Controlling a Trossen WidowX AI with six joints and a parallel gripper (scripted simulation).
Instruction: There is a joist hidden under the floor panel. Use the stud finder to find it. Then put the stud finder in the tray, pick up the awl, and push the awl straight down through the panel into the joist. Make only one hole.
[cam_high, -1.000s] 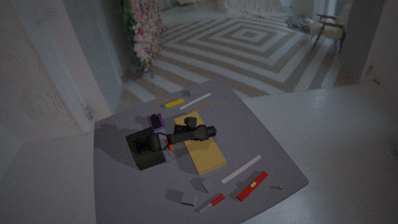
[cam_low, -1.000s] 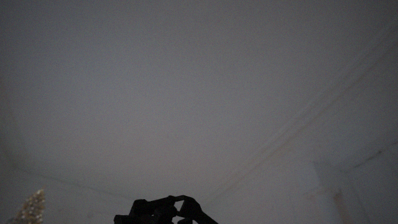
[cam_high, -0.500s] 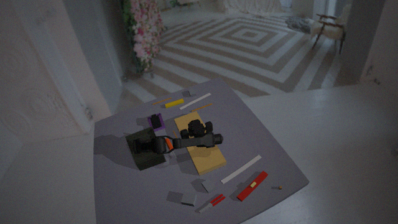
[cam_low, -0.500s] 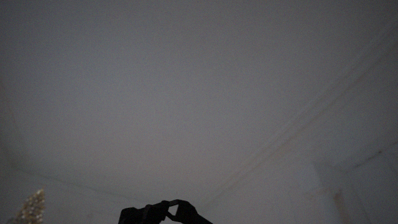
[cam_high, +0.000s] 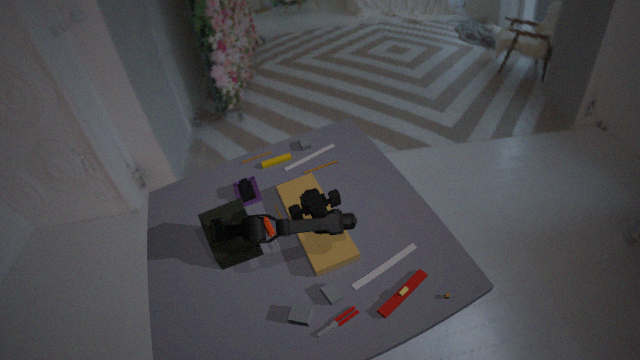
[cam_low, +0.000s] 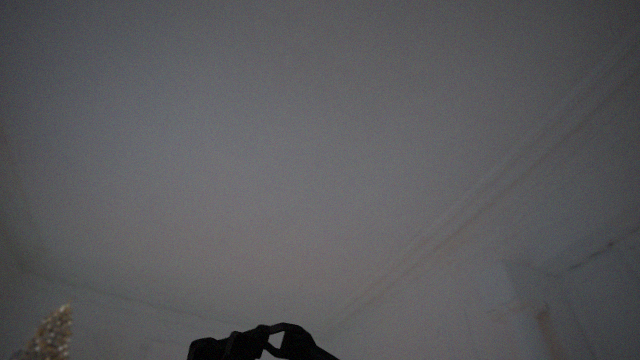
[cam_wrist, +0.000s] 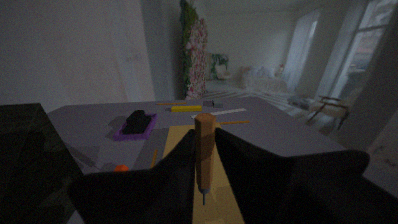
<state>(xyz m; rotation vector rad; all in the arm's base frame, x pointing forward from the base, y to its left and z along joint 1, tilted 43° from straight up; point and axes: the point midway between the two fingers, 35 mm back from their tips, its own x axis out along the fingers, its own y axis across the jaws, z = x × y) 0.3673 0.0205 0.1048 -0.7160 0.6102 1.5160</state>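
Observation:
The tan floor panel (cam_high: 330, 255) (cam_wrist: 220, 202) lies on the table under the arm. The black stud finder (cam_high: 246, 190) (cam_wrist: 137, 122) sits in the purple tray (cam_high: 258, 194) (cam_wrist: 126, 136), left of the panel's far end. My gripper (cam_wrist: 204, 133) is shut on the awl (cam_wrist: 205, 157), holding it by its wooden handle. In the wrist view the awl's thin metal tip points down, with the panel behind it. In the top view the arm hides the fingers and awl over the panel, so the tip's height cannot be told. No hole can be made out.
An orange screwdriver (cam_high: 269, 227) (cam_wrist: 121, 168) and a pencil (cam_high: 278, 212) (cam_wrist: 154, 158) lie left of the panel. A yellow bar (cam_high: 276, 160) (cam_wrist: 186, 108) lies beyond it. A red level (cam_high: 395, 301), red-handled pliers (cam_high: 348, 317) and grey blocks lie at the near side.

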